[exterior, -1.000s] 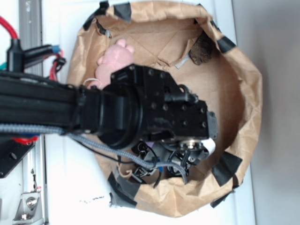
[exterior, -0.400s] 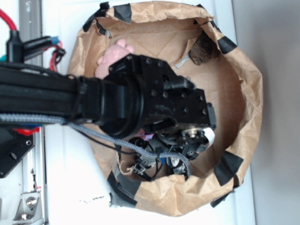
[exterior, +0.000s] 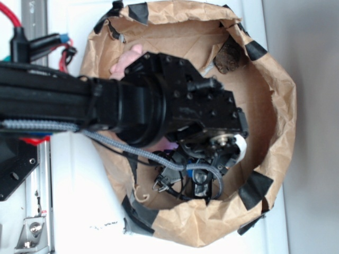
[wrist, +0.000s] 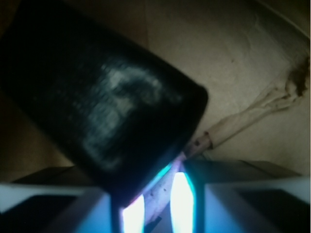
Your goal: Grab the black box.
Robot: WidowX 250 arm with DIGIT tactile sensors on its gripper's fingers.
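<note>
The tool (exterior: pixel 198 182) hangs low inside a brown paper basin (exterior: pixel 275 106) whose rim is patched with strips of black tape (exterior: pixel 256 189), and the bulky black arm (exterior: pixel 159 111) reaches in from the left side of the exterior view, covering much of the basin's floor. In that view the fingers are lost among dark cables and linkage, so the jaws cannot be read there. The wrist view sits very close: the black box (wrist: pixel 104 111), glossy with a pale sheen on its top and rounded corners, fills the upper left and middle of the picture, directly ahead of the tool and leaning over its left finger (wrist: pixel 53 208). The right finger (wrist: pixel 257 201) stands apart from the left one, with a bright gap between them, so the jaws look spread; the box's lower edge reaches down to that gap, but whether either finger touches the box cannot be told. Behind the arm, away from the tool, a pink soft toy (exterior: pixel 127 58) peeks out, and a rough dark brown lump (exterior: pixel 230 54) rests against the basin's far wall. The basin stands on a white surface (exterior: pixel 74 211).
</note>
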